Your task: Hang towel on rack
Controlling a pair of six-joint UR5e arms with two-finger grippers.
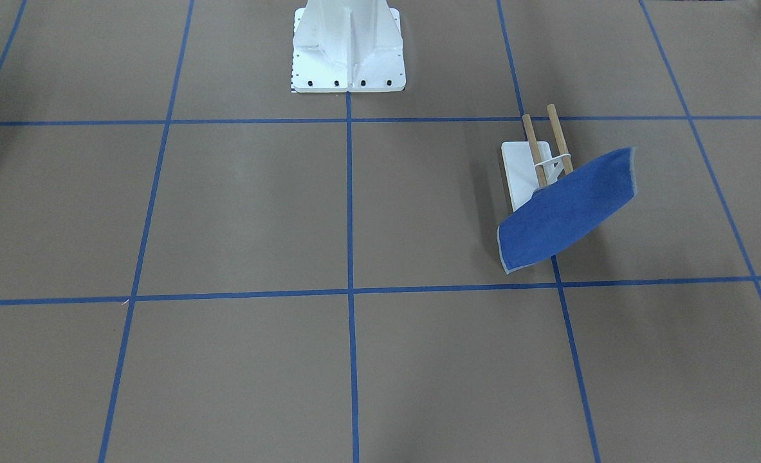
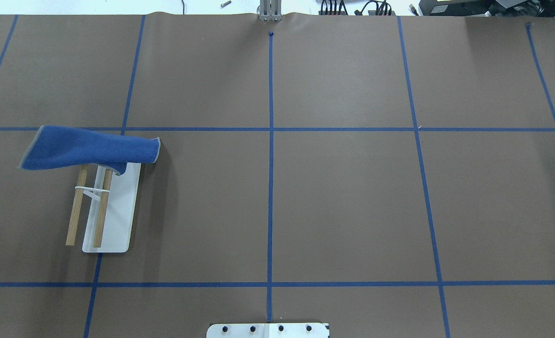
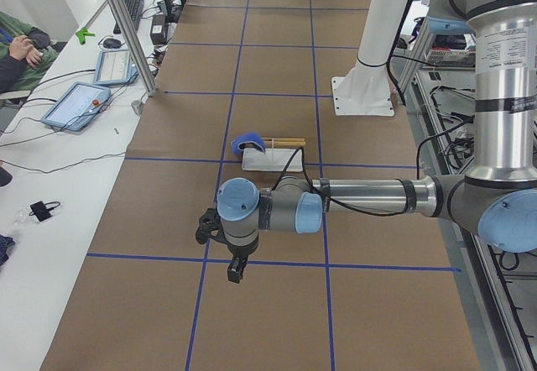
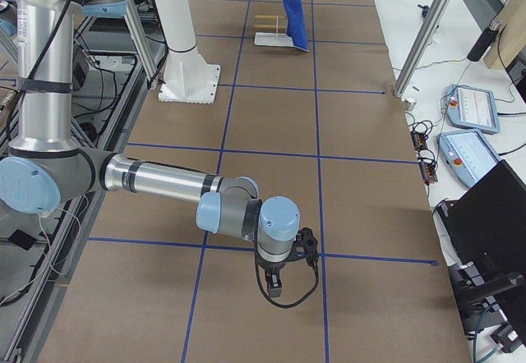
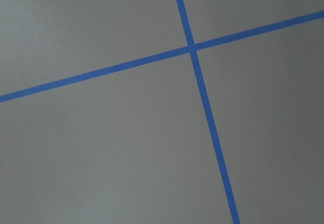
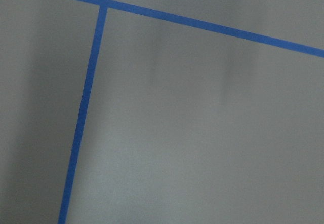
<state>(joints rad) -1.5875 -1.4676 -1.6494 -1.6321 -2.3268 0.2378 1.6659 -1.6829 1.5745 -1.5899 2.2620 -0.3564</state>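
Note:
The royal blue towel [image 2: 89, 149] is draped across the far end of the rack's two wooden dowels [image 2: 76, 206], hanging down on both sides. The rack's white base [image 2: 117, 220] stands on the table's left side. Towel [image 1: 567, 209] and rack [image 1: 523, 172] also show in the front view. My left gripper [image 3: 237, 270] shows only in the exterior left view, low over the table and far from the rack [image 3: 273, 159]; I cannot tell if it is open. My right gripper [image 4: 275, 285] shows only in the exterior right view, far from the towel [image 4: 294, 22]; I cannot tell its state.
The white bolted robot pedestal [image 1: 348, 51] stands at the table's robot-side edge. Blue tape lines [image 2: 270, 141] grid the brown table. Tablets [image 3: 77, 104] and cables lie on the side bench, where a person [image 3: 21, 48] sits.

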